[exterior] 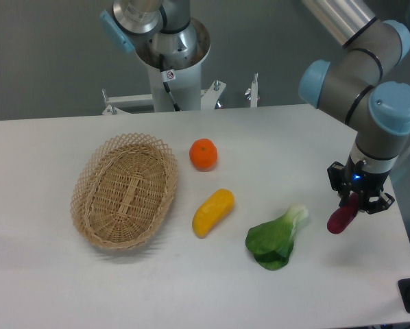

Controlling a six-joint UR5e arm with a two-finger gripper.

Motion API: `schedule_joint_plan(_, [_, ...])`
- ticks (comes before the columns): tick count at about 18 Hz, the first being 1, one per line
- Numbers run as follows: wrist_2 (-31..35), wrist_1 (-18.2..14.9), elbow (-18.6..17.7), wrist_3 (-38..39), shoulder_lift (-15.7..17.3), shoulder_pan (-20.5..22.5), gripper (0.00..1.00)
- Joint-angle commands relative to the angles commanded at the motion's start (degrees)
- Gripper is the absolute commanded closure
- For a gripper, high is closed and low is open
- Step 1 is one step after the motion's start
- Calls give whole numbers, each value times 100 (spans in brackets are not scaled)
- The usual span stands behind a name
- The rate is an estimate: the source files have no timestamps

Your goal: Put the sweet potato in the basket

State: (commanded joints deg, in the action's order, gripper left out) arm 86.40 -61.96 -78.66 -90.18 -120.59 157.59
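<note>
The black two-finger gripper (356, 200) is clamped on the small reddish-purple oblong sweet potato (341, 217), which hangs tilted from its fingers above the white table (54, 288) at the right side (whether its lower end touches the surface cannot be told). The oval light-tan woven wicker basket (125, 190) sits well apart at the left, with a round orange fruit (203, 154), a yellow-orange oblong vegetable (212, 212) and a leafy green bok choy (275, 238) lying between them.

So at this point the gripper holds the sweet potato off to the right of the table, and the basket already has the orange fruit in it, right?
Not quite. The gripper does hold the sweet potato at the right, but the basket holds nothing. The orange fruit sits on the table just right of the basket, as the camera view shows.
</note>
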Motion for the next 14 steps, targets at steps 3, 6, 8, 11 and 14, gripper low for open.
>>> schedule_joint_plan(3, [0,0,-9,0,0,0,65])
schedule_joint_plan(6, [0,-9,9,17,0,0,65])
schedule_joint_plan(8, [9,-9,17,26,-9,0,65])
schedule_joint_plan(11, [0,-9,53,26,-26,0,65])
schedule_joint_plan(14, [0,-9,62,26,-35,0,65])
